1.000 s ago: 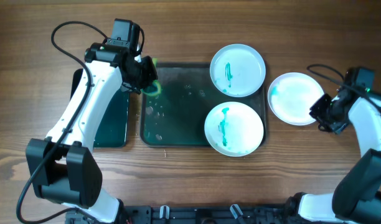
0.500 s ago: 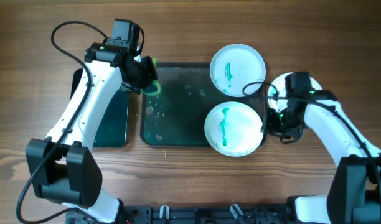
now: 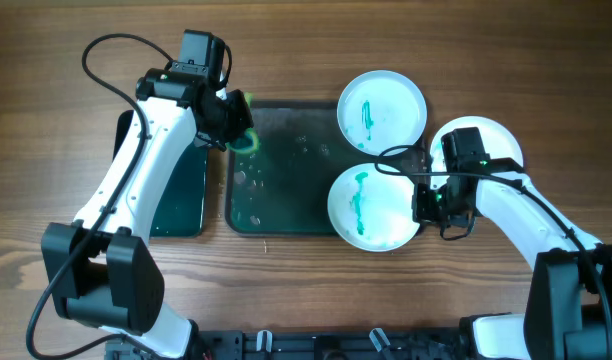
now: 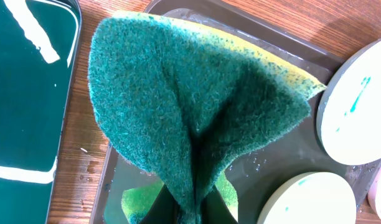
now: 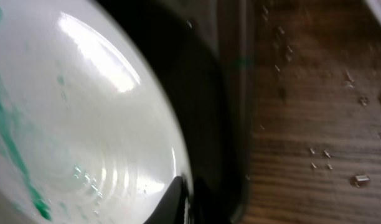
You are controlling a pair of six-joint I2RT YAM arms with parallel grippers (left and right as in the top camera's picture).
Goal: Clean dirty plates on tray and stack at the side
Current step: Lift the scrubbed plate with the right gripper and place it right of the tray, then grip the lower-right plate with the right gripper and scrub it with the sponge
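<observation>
The dark tray holds two teal-streaked white plates at its right end, an upper plate and a lower plate. A third plate with a faint teal tint lies on the table to the right of the tray, partly under my right arm. My left gripper is shut on a green sponge above the tray's back left corner. My right gripper sits at the lower plate's right rim. In the right wrist view one finger lies on that plate at its edge.
A smaller glossy black tray with teal liquid lies left of the dark tray and also shows in the left wrist view. Water drops lie on the tray floor and on the wood right of the tray rim.
My right arm has swung left from beside the third plate to the lower plate's right rim. The left arm and sponge have not moved.
</observation>
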